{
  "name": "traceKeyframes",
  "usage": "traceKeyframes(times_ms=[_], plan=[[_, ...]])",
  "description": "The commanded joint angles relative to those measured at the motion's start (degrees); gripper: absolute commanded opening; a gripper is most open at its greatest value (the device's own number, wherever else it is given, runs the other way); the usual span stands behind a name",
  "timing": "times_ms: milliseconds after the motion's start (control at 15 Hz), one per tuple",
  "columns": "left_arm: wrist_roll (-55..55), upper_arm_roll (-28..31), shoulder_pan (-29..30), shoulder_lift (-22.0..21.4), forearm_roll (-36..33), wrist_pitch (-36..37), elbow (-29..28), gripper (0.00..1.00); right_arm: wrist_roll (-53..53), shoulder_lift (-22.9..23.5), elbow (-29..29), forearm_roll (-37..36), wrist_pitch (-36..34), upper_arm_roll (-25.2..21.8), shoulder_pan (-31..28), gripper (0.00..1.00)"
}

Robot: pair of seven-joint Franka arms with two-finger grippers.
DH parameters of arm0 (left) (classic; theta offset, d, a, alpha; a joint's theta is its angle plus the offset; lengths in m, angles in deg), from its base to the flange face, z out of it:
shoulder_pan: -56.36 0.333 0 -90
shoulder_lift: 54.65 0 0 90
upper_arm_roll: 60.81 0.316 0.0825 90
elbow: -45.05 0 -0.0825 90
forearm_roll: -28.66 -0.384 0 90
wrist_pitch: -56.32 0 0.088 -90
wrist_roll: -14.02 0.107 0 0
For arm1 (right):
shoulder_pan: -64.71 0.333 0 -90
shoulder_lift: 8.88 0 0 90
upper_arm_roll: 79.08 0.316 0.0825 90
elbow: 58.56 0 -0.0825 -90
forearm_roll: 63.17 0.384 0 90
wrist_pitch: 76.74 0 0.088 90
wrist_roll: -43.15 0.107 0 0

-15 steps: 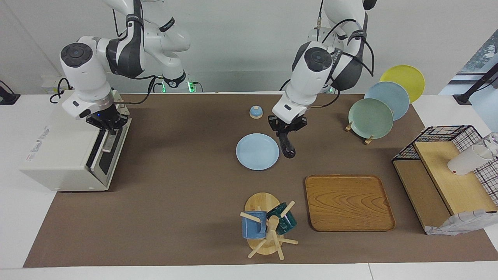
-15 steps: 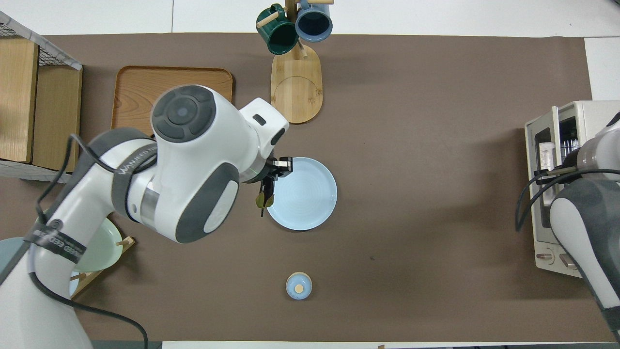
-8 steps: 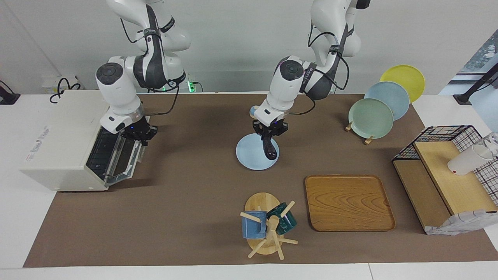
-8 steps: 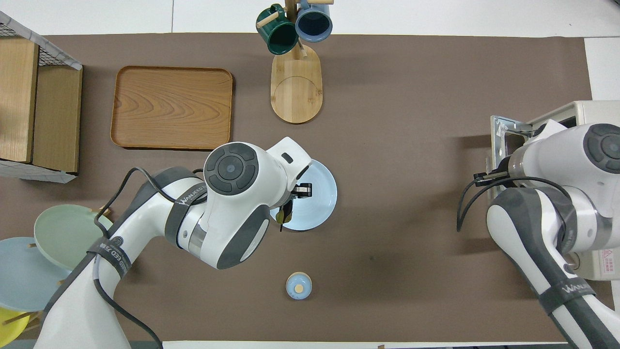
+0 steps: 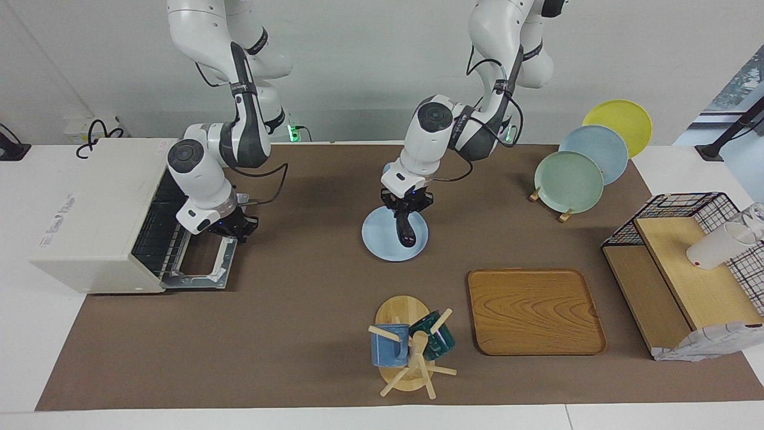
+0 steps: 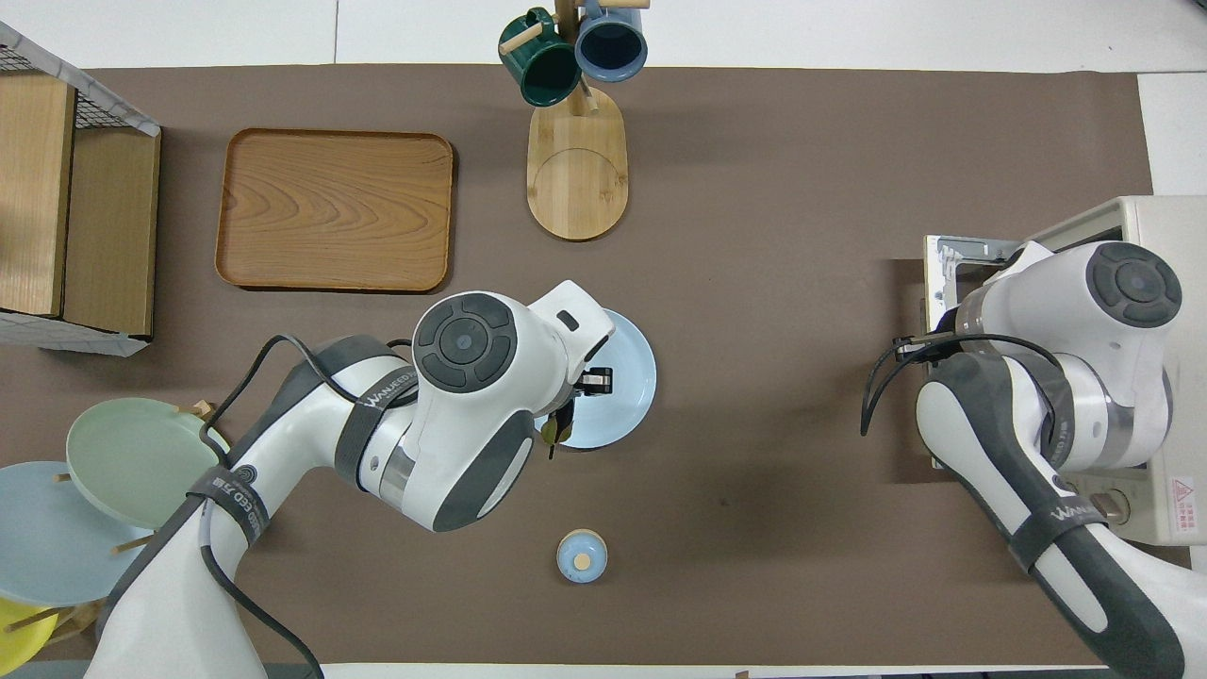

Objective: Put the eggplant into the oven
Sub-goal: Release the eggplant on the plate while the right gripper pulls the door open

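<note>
My left gripper (image 5: 406, 206) is shut on the middle of the dark purple eggplant (image 5: 406, 232), which is held roughly level over the light blue plate (image 5: 382, 243). From overhead only the eggplant's stem end (image 6: 556, 431) shows under the left arm. The cream-white oven (image 5: 89, 209) stands at the right arm's end of the table. Its glass door (image 5: 200, 263) lies dropped open and the wire rack shows inside. My right gripper (image 5: 231, 229) is shut on the door's handle at its outer edge. Overhead, the right arm covers most of the door (image 6: 946, 255).
A small blue lidded pot (image 5: 392, 172) stands nearer to the robots than the plate. A wooden tray (image 5: 534, 310) and a mug tree (image 5: 409, 349) lie farther out. A rack of plates (image 5: 570, 179) and a wire shelf (image 5: 686, 263) stand at the left arm's end.
My right gripper has pulled the oven door down from partly open to fully open. My left gripper has carried the eggplant from beside the plate to over it.
</note>
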Motion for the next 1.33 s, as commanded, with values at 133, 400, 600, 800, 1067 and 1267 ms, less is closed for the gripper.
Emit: traceKeyframes(times_ms=[133, 400, 600, 800, 1067, 1267], plan=[[0.2, 1.1, -1.4, 1.9, 0.3, -3.6, -0.3, 0.00, 6.5, 0.8, 6.6, 1.6, -6.4, -2.0, 6.1, 0.00], [0.4, 1.2, -1.4, 1.9, -0.4, -4.6, -0.3, 0.99, 12.0, 0.8, 8.7, 1.6, -8.9, -2.0, 9.6, 0.00], [0.8, 1.2, -0.6, 1.0, -1.1, -3.1, -0.1, 1.00, 13.6, 0.7, 8.7, 1.5, -9.0, -1.9, 11.3, 0.41], [3.2, 1.4, 2.4, -1.5, -1.1, 4.0, 2.5, 1.00, 13.6, 0.7, 8.7, 1.5, -9.0, -1.9, 12.7, 0.62], [12.4, 1.4, 11.8, -3.9, -0.8, 19.3, 11.1, 1.00, 20.9, 1.3, 14.0, 0.9, -12.0, -1.9, 21.5, 0.65], [17.7, 1.6, 19.2, -4.3, -0.6, 27.5, 16.8, 1.00, 25.1, 3.3, 19.9, 0.7, -15.7, -1.9, 26.1, 0.74]])
